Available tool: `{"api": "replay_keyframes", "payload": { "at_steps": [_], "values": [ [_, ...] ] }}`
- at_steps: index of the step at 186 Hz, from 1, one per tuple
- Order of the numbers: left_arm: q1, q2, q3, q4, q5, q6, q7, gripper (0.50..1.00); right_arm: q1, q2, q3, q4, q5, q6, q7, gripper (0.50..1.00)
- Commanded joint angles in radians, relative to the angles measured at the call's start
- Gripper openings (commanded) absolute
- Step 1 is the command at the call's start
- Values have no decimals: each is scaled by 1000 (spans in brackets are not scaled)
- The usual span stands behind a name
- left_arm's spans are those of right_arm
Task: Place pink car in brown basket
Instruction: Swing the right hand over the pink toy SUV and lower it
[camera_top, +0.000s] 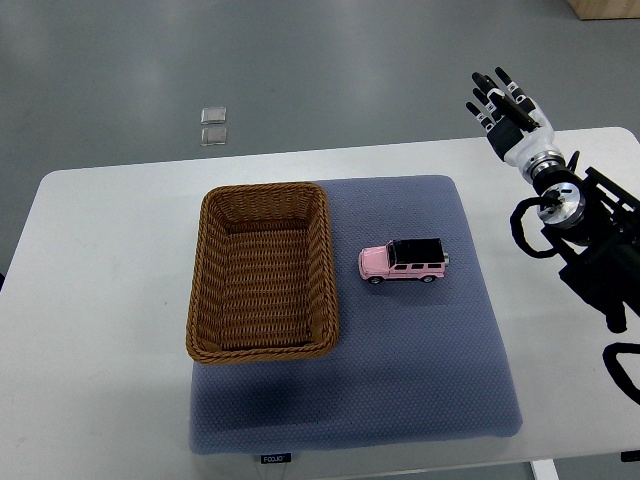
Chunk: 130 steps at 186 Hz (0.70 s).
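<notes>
- A small pink toy car (403, 263) with a black roof and glossy moulded body sits on its wheels on a blue-grey padded mat (400, 390) with a fine dotted weave.
- The car lies just to the right of a rectangular brown woven wicker basket (204, 290), apart from it, with a strip of mat between them.
- The car's long axis runs left to right across the picture; its pink bonnet points left, toward the basket, and its boxy black-topped cabin faces right.
- The basket has thick plaited walls and a flatter woven floor, with nothing inside.
- The mat rests on a smooth white table (90, 350) with rounded corners.
- The right hand (508, 108), white with black segmented fingers, hangs above the table's far right corner, fingers stretched out straight and holding nothing, well apart from the car.
- Two small clear square tiles (213, 127) lie on the grey floor (330, 70) beyond the table.
</notes>
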Motion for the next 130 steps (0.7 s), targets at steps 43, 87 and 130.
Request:
{"api": "replay_keyframes", "payload": {
  "at_steps": [43, 87, 130],
  "values": [
    [1, 0, 1, 0, 0, 0, 0, 1000, 141, -177, -308, 141, -374, 8, -8, 911],
    [1, 0, -1, 0, 0, 0, 0, 1000, 251, -328, -552, 347, -655, 71, -11, 911],
    [-1, 0, -1, 0, 0, 0, 0, 1000, 336, -418, -701, 523, -882, 207, -13, 909]
  ]
}}
